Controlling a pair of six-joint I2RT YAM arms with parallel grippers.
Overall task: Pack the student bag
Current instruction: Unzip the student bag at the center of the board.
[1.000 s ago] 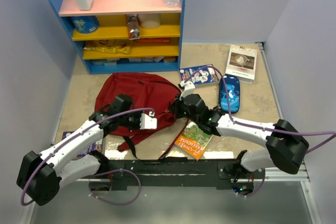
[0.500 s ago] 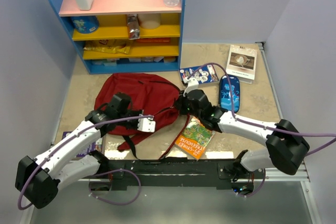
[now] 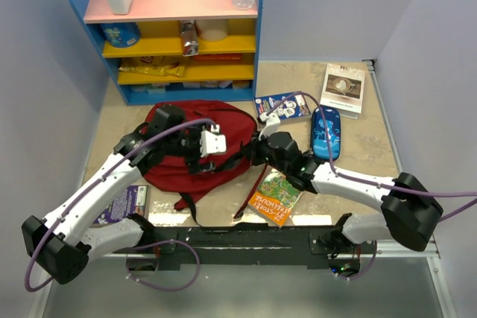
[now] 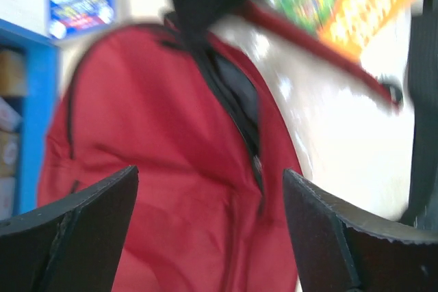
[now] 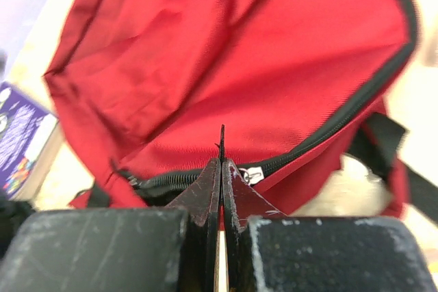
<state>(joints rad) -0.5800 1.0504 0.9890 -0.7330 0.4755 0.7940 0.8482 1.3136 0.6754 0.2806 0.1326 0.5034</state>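
Note:
The student bag [image 3: 179, 156], a dark red backpack, lies flat in the middle of the table, its black zipper [image 5: 342, 111] partly undone. My left gripper [image 3: 212, 143] hovers over the bag's upper right part. In the left wrist view its fingers [image 4: 75, 220] stand wide apart above the red fabric [image 4: 157, 169] and hold nothing. My right gripper [image 3: 257, 150] is at the bag's right edge. It is shut on a thin black zipper pull [image 5: 222, 143] next to the metal slider [image 5: 252, 174].
An orange-green book [image 3: 276, 197] lies under my right arm. A blue pencil case [image 3: 326, 133], a blue book [image 3: 283, 106] and a white booklet [image 3: 343, 88] lie at the back right. A purple book [image 3: 119, 205] sits front left. A blue shelf [image 3: 179, 35] stands behind.
My left gripper has opened and moved away from the near edge, up over the bag. The right gripper has stayed shut at the zipper.

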